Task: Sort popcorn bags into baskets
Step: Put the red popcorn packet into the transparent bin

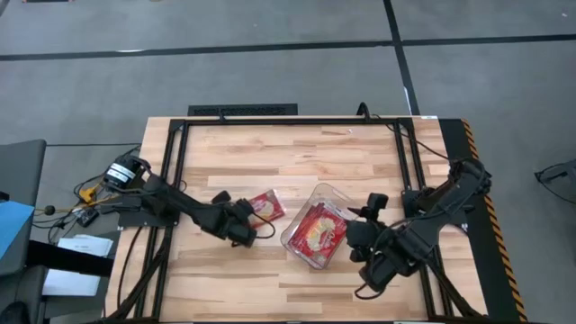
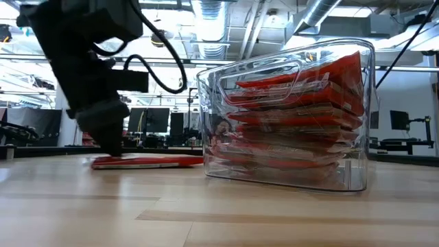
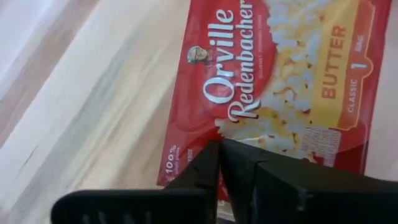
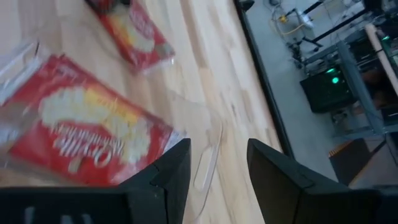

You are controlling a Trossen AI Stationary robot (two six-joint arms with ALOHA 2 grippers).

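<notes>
One red popcorn bag (image 1: 268, 207) lies flat on the wooden table, left of the basket. My left gripper (image 3: 219, 147) is shut, its tips down on the bag's near-left end; in the low view it (image 2: 112, 145) stands over that end of the bag (image 2: 147, 162). The clear plastic basket (image 1: 329, 192) holds several red popcorn bags (image 2: 295, 113) stacked flat. My right gripper (image 4: 217, 163) hangs open above the table just right of the basket (image 4: 208, 158), with nothing between its fingers. My left gripper meets the bag's printed top face close to its near-left edge (image 3: 186, 163), with the two fingers closed together. They slant down from the table's left and near side. The fingertips (image 3: 208, 155) hide whether film is caught between them. The bag lies flat on the table.
A black metal frame (image 1: 297, 121) runs around the tabletop's edges. Bare wood lies at the far side and along the near edge. Cables and a small box (image 1: 121, 173) sit off the table's left edge.
</notes>
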